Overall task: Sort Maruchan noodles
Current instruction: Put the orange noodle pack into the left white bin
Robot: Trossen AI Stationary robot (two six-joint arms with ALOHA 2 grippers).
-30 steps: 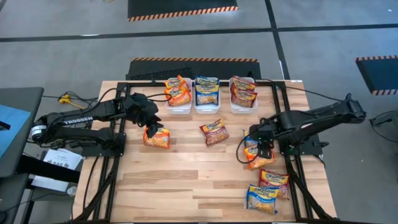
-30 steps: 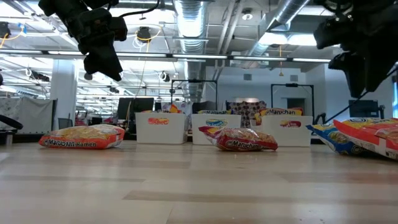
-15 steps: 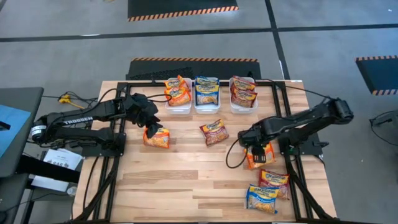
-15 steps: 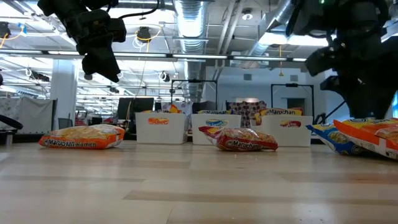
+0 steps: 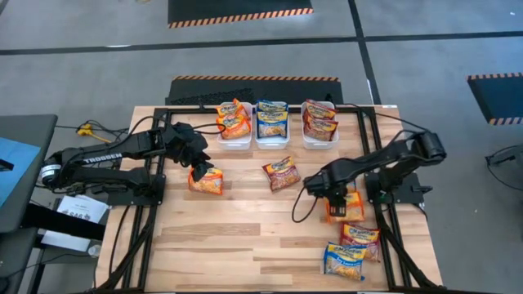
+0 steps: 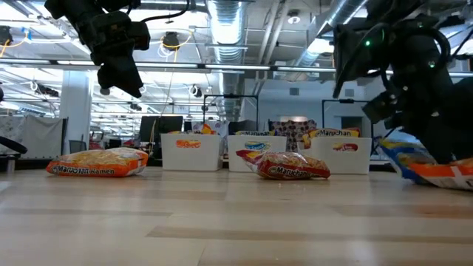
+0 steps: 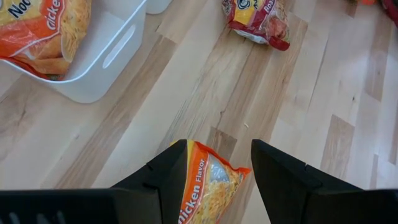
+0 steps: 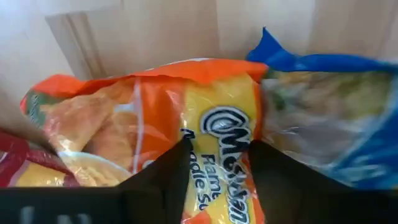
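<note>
Right wrist view shows the right gripper [image 8: 214, 180] pressed down over an orange packet [image 8: 155, 137], its two dark fingers straddling the printed face with the crinkled film bulging between them. The jaws look to be narrowing on it, though a firm hold cannot be told from so close. Since a second ago this arm has dropped almost straight down onto the packet, which suggests the grasp step of a sort is under way.

Just beside the orange packet, on the side away from the dark red one, a blue packet [image 8: 323, 118] lies touching it. In the high view the right gripper [image 5: 337, 196] sits over the orange one, with a dark red packet [image 5: 360, 236] and another blue packet [image 5: 343, 261] further out. Beyond the fingers toward the table's far edge stand the three white tubs [image 5: 271, 137], smooth rigid plastic, each already holding packets.

The left gripper [image 5: 197, 168] has not moved: it hovers spread apart above another orange packet [image 5: 206, 182], glossy and pillow-shaped, not touching it. A lone dark red packet [image 5: 281, 173] lies between the arms.
</note>
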